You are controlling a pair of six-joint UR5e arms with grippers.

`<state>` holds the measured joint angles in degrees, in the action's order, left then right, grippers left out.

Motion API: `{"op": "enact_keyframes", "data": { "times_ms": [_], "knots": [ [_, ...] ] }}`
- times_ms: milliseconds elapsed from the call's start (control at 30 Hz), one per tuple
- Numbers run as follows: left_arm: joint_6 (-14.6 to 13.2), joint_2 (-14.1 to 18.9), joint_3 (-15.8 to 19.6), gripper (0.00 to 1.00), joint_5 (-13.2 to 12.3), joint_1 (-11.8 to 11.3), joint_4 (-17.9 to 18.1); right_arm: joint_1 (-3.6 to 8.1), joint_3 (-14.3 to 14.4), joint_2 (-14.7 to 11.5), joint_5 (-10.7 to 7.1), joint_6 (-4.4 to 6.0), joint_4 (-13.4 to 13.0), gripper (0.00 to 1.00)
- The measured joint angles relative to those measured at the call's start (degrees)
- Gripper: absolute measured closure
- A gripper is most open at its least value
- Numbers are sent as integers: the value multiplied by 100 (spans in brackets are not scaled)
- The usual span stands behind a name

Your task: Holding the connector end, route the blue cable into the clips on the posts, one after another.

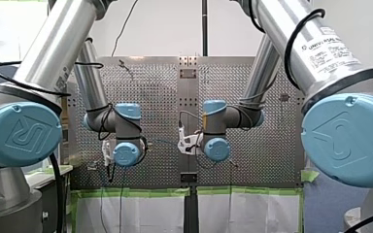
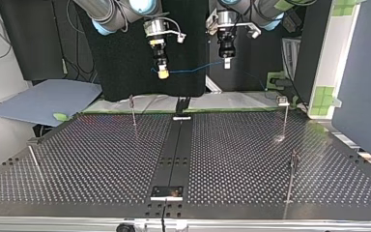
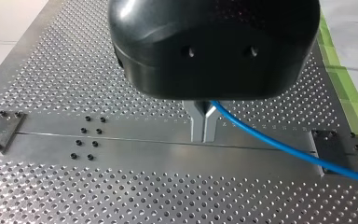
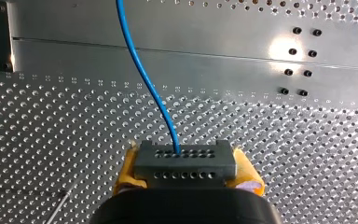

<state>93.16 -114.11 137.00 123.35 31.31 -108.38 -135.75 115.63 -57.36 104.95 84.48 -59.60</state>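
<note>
Currently my right gripper (image 2: 163, 73), in the upper middle of the top view, is clamped by its yellow pads (image 4: 127, 171) on the grey connector (image 4: 185, 161). My left gripper (image 3: 204, 127), just to its right there, is pinched on the blue cable (image 3: 279, 148) a little way along, so the cable hangs between them, well above the tabletop (image 2: 101, 154) and beyond the posts (image 2: 133, 113). By my reading no clip (image 2: 283, 101) is filled yet; the thin cable could slip through the narrow metal fingers (image 3: 197, 128), or go taut between the arms on the way down and miss a small clip or bend a slender post.
</note>
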Motion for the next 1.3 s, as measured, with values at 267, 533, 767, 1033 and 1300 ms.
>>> {"op": "enact_keyframes", "data": {
  "times_ms": [267,533,767,1033,1300],
  "knots": [
    [1,0,7,100,-1,0,0,0,-5,-6,0,-1,0,100],
    [0,0,9,100,0,0,0,0,-8,-9,0,0,0,100],
    [0,0,9,100,0,0,0,0,-8,-9,-1,0,0,100],
    [63,-63,15,100,63,63,-39,-45,-55,34,46,45,45,100],
    [197,-538,17,100,539,523,-78,-429,-292,419,429,260,228,100]
  ]
}}
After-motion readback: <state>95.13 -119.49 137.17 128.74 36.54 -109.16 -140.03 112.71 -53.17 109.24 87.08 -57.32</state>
